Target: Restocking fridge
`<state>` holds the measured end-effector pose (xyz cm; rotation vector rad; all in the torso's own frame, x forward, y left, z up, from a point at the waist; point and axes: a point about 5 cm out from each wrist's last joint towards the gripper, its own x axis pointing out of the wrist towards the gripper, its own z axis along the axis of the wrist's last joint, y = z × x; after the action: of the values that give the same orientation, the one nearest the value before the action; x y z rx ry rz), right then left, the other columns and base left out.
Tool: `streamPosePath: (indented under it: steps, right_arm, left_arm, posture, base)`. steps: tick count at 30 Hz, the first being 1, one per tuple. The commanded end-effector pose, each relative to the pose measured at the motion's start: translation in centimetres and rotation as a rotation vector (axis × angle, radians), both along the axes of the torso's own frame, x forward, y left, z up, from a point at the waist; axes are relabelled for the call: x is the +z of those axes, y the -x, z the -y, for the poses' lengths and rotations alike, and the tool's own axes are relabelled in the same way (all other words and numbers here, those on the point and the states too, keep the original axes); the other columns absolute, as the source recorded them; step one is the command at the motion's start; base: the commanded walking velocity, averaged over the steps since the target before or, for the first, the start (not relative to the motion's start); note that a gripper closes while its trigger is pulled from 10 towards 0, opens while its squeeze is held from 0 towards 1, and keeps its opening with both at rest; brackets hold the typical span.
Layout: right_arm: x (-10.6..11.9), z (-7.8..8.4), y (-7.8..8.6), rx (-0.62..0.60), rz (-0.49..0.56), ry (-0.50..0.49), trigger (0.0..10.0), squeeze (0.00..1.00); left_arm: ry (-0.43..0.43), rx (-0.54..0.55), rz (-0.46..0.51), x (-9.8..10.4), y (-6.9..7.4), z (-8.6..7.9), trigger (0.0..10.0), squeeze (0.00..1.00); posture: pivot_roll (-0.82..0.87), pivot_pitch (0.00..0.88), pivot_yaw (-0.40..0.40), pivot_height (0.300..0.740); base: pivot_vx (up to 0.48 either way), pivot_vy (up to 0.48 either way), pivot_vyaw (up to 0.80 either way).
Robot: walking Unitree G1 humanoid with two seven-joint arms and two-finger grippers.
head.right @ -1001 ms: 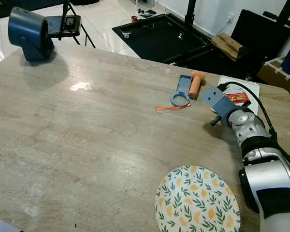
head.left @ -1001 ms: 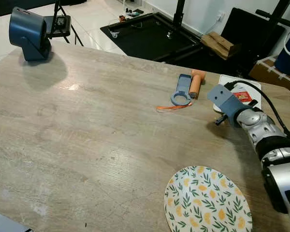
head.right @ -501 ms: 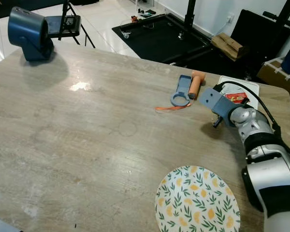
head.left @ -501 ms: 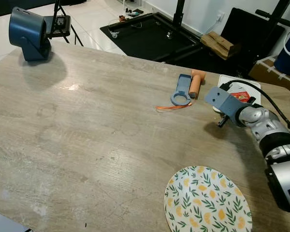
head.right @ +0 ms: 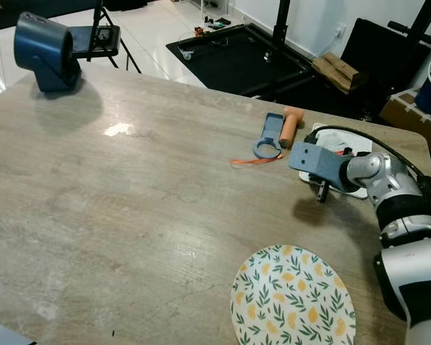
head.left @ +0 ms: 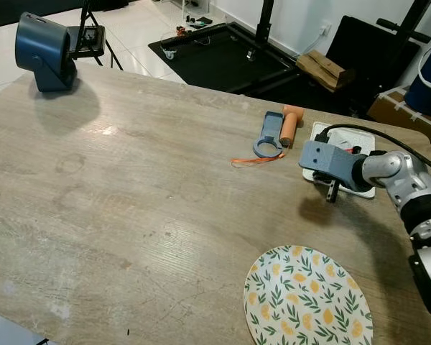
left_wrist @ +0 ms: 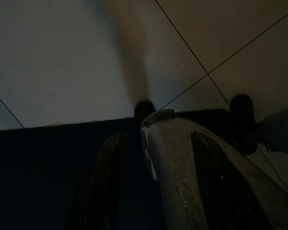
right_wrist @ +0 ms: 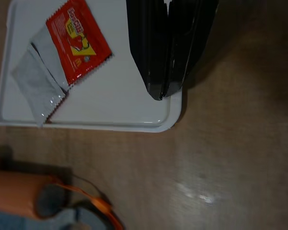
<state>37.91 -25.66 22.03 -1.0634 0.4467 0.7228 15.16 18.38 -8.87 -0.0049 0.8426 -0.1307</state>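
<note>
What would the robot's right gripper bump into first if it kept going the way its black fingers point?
Probably the white rectangular tray: the right gripper, fingers shut together, points down at its corner rim. How close it is, I cannot tell.

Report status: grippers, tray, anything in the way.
Right gripper shut, tips at white tray edge. Left gripper idle over floor. Sauce packets lie on tray. Peeler beside it.

The table (head.left: 129, 194) is bare across its middle and left side. Obstacles: a blue device (head.left: 44, 52) at the far left corner, a plate (head.left: 307, 297) at the near edge, and a tool (head.left: 276, 133) and white tray (right_wrist: 101, 105) near the far right edge, with a narrow gap between them.
</note>
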Motion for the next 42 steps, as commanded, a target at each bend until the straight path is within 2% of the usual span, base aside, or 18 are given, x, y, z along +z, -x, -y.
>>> streamPosePath:
  steps: [1,4,5,9,17,19,21,25,27,34,35,37,41,42]
  right_arm:
    - [-2.7,-0.1,1.1,0.048,-0.163,-0.004,10.0,0.00]
    - [-3.1,-1.1,1.8,0.155,-0.254,-0.040,10.0,0.00]
    - [-3.1,-1.1,1.8,0.155,-0.254,-0.040,10.0,0.00]
    - [-3.8,-2.7,3.2,0.297,-0.346,-0.081,10.0,0.00]
    - [-4.4,-4.4,4.7,0.417,-0.406,-0.114,10.0,0.00]
    - [-4.9,-6.1,5.9,0.510,-0.427,-0.173,10.0,0.00]
    - [-5.0,-7.0,6.4,0.546,-0.435,-0.213,10.0,0.00]
    - [-5.1,-8.1,7.1,0.583,-0.444,-0.252,10.0,0.00]
    - [-5.4,-9.1,7.7,0.611,-0.447,-0.284,10.0,0.00]
    - [-5.7,-10.9,8.2,0.640,-0.425,-0.361,10.0,0.00]
    - [-5.8,-11.6,8.8,0.651,-0.430,-0.386,10.0,0.00]
    - [-5.8,-11.6,8.8,0.651,-0.430,-0.386,10.0,0.00]
    - [-6.0,-13.9,9.9,0.693,-0.420,-0.471,10.0,0.00]
    - [-6.0,-13.9,9.9,0.693,-0.420,-0.471,10.0,0.00]
  left_arm:
    - [0.013,-0.039,-0.252,-2.4,5.9,0.8,10.0,0.00]
    - [0.011,-0.041,-0.250,-2.3,5.7,0.8,10.0,0.00]
    - [0.011,-0.041,-0.250,-2.3,5.7,0.8,10.0,0.00]
    - [0.011,-0.042,-0.247,-2.3,5.4,0.8,10.0,0.00]
    - [0.010,-0.042,-0.242,-2.2,5.1,0.8,10.0,0.00]
    - [0.007,-0.043,-0.241,-2.2,5.0,0.7,10.0,0.00]
    - [0.006,-0.044,-0.241,-2.2,4.9,0.7,10.0,0.00]
    - [0.005,-0.045,-0.239,-2.1,4.8,0.7,10.0,0.00]
    - [0.005,-0.046,-0.238,-2.1,4.8,0.7,10.0,0.00]
    - [0.004,-0.049,-0.238,-2.1,4.7,0.7,10.0,0.00]
    - [0.004,-0.051,-0.238,-2.1,4.6,0.7,10.0,0.00]
    - [0.004,-0.051,-0.238,-2.1,4.6,0.7,10.0,0.00]
    - [0.004,-0.052,-0.236,-2.1,4.5,0.8,10.0,0.00]
    - [0.004,-0.052,-0.236,-2.1,4.5,0.8,10.0,0.00]
  posture:
    - [-0.02,0.239,-0.039,0.740]
    - [-0.02,0.230,-0.040,0.740]
    - [-0.02,0.230,-0.040,0.740]
    - [-0.02,0.220,-0.038,0.740]
    - [-0.03,0.213,-0.035,0.740]
    - [-0.03,0.211,-0.032,0.740]
    - [-0.03,0.211,-0.032,0.740]
    - [-0.03,0.208,-0.030,0.740]
    - [-0.03,0.204,-0.028,0.740]
    - [-0.03,0.201,-0.025,0.740]
    - [-0.03,0.199,-0.026,0.740]
    - [-0.03,0.199,-0.026,0.740]
    - [-0.03,0.195,-0.029,0.740]
    - [-0.03,0.195,-0.029,0.740]
  base:
    - [0.000,0.000,0.00]
    - [0.000,0.000,0.00]
    - [0.000,0.000,0.00]
    - [0.000,0.000,0.00]
    - [0.000,0.000,0.00]
    - [0.000,0.000,0.00]
    - [0.000,0.000,0.00]
    - [0.000,0.000,0.00]
    - [0.000,0.000,0.00]
    - [0.000,0.000,0.00]
    - [0.000,0.000,0.00]
    - [0.000,0.000,0.00]
    - [0.000,0.000,0.00]
    - [0.000,0.000,0.00]
